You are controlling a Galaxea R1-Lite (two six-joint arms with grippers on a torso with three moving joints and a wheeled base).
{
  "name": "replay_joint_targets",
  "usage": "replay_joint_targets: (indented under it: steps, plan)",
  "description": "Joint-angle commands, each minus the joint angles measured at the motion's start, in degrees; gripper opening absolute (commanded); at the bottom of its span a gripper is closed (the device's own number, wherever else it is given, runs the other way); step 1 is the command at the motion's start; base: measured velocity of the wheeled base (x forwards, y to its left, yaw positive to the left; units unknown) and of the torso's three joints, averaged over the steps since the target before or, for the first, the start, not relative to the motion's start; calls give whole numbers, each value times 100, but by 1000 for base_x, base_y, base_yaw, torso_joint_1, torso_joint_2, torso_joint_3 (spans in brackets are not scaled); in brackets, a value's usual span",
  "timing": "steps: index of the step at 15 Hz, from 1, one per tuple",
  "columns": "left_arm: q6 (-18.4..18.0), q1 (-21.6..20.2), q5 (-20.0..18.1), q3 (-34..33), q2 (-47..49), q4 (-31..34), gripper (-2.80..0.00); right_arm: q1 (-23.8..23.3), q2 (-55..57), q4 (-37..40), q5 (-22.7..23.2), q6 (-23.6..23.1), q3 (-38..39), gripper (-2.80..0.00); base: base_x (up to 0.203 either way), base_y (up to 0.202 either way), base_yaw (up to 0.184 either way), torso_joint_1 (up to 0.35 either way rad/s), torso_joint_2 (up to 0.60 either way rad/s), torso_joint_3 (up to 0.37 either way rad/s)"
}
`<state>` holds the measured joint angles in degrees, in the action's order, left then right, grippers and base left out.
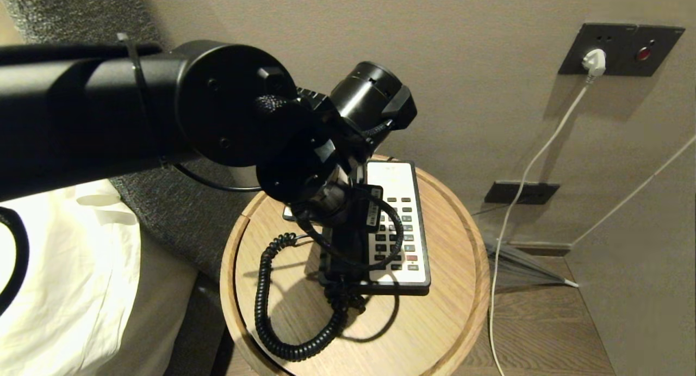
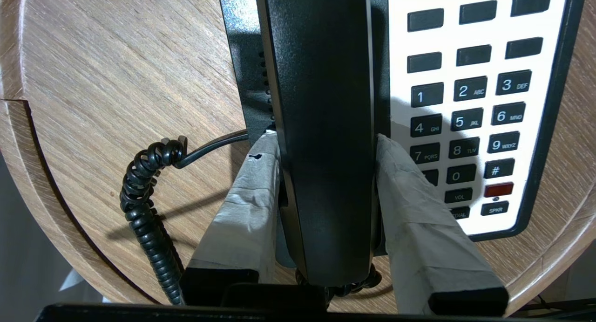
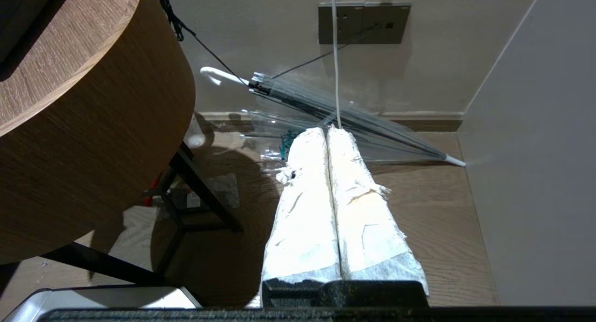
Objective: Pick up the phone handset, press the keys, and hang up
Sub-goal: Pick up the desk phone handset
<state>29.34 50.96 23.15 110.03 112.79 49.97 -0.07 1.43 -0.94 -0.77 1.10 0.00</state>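
Two taped fingers [image 2: 247,205] of our left gripper [image 2: 326,142] pinch the phone handset [image 2: 321,103] at mid-length as it lies in its cradle, left of the keys [image 2: 470,117]. We judge it light, rigid, smooth-sided (so likely slippery), tugged by its coiled cord [image 2: 149,210]. It looks long, matte black. Our right gripper [image 3: 329,135] hangs pressed together beside the round table [image 1: 435,332].

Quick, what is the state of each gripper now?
Left gripper: closed on the phone handset, which lies on the phone base.
Right gripper: shut, holding nothing, down beside the table.
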Motion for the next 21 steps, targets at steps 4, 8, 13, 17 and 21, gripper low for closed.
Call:
replay_joint_targets:
  steps: [4, 8, 13, 17, 21]
  plan:
    - [27, 2, 15, 1, -55, 48, -280, -1, -2, -3, -2, 4, 9, -280, 0, 0, 0, 0, 0, 0]
    - [27, 2, 6, -5, -193, 101, -280, -1, -2, -3, -2, 4, 9, -280, 0, 0, 0, 0, 0, 0]
    - [36, 2, 15, -8, -283, 110, -280, -1, -2, -3, -2, 4, 9, -280, 0, 0, 0, 0, 0, 0]
    - [36, 2, 15, -8, -380, 127, -280, -1, -2, -3, -2, 4, 9, -280, 0, 0, 0, 0, 0, 0]
    - [53, 21, 45, -17, -487, 189, -280, -1, -2, -3, 3, -1, 9, -280, 0, 0, 0, 0, 0, 0]
